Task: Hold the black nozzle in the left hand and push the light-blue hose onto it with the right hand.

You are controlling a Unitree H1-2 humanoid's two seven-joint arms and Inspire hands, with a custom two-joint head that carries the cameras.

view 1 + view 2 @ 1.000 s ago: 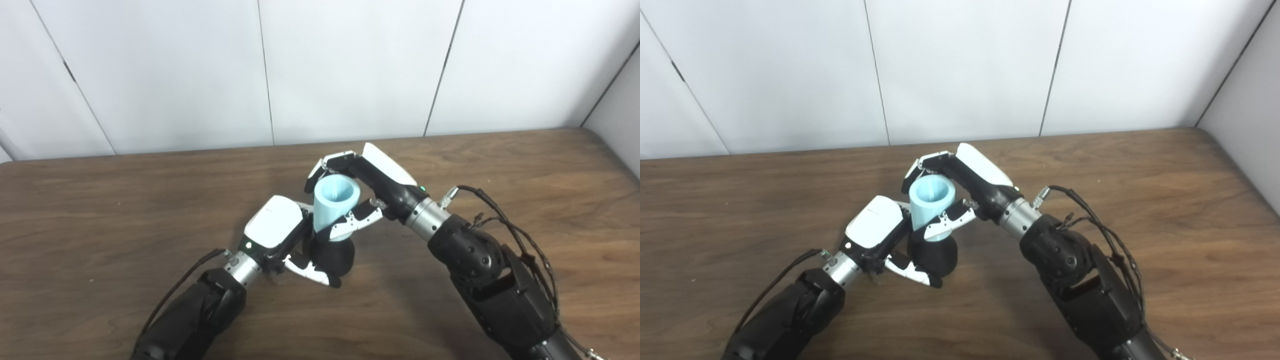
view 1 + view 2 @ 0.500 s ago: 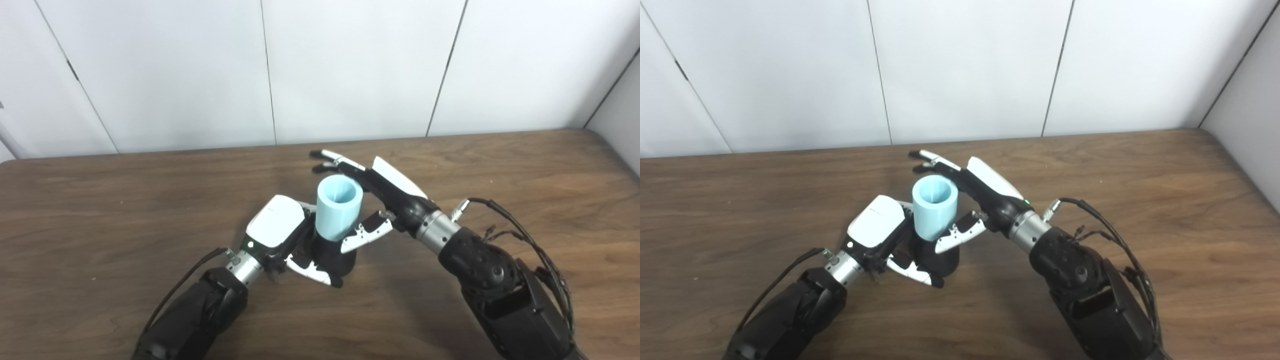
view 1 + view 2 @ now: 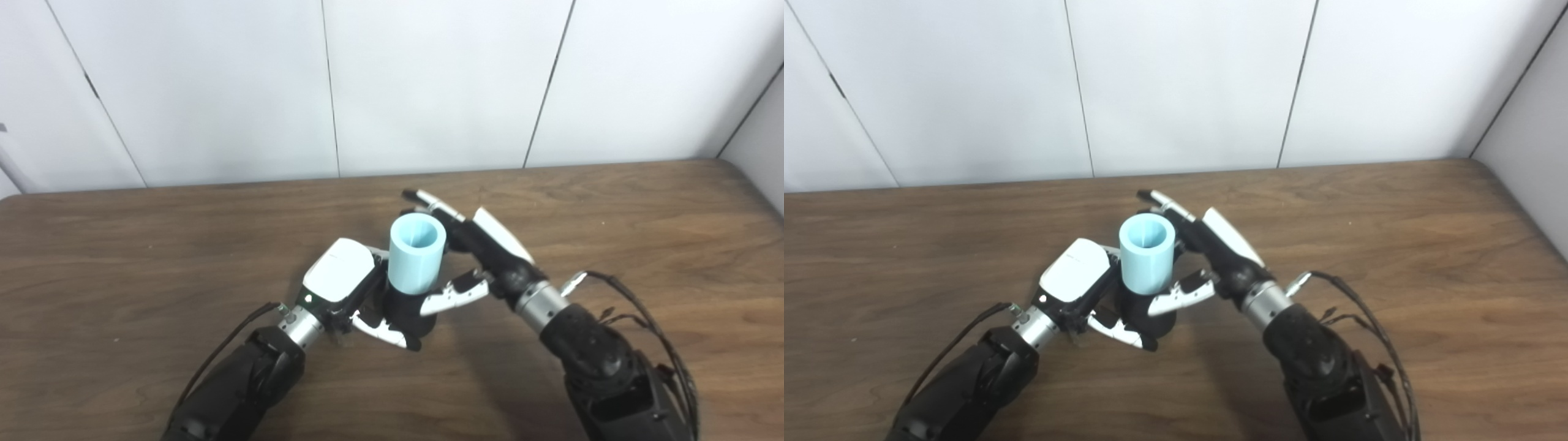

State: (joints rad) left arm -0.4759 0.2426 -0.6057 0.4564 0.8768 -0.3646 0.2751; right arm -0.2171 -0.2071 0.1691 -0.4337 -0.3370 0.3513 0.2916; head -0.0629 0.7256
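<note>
The light-blue hose (image 3: 416,254) is a short open tube standing upright on top of the black nozzle (image 3: 405,310) at the table's middle. My left hand (image 3: 346,288) is shut on the black nozzle and holds it on the table. My right hand (image 3: 484,260) is open just to the right of the hose, with its fingers (image 3: 429,202) spread behind the hose and its thumb (image 3: 453,294) low at the front. In the right eye view the hose (image 3: 1146,252) stands free of the right hand (image 3: 1222,257).
The brown wooden table (image 3: 643,214) runs to a white panelled wall at the back. Loose black cables (image 3: 637,312) hang along my right forearm.
My right hand has opened, let go of the light-blue hose and drawn back to the right. The hose now stands straighter on the nozzle. The left hand has kept its grip.
</note>
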